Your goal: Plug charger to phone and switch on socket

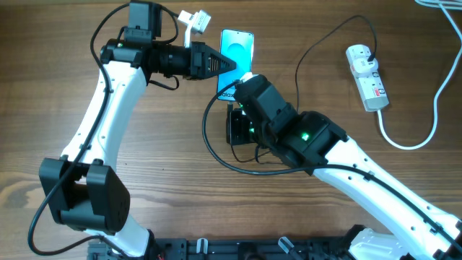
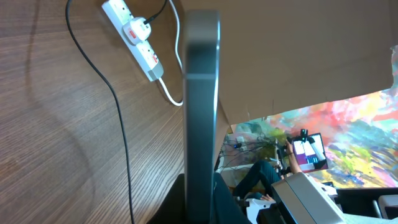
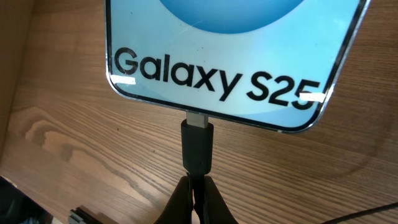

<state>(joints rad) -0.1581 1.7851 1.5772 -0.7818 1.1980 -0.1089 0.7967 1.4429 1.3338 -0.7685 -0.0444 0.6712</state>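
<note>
- Phone (image 1: 237, 45): upper centre of the overhead frame; left hand (image 1: 222, 66) clamped on its side edge.
- Right hand (image 3: 198, 183): pinched together on the charger (image 3: 197, 146) plug, whose tip meets the phone's bottom edge.
- Socket (image 1: 367, 76): upper right, well apart.

A robotics lab: wooden table (image 1: 43, 72), monitor (image 2: 309, 152) and cables (image 2: 249, 142) behind
</note>
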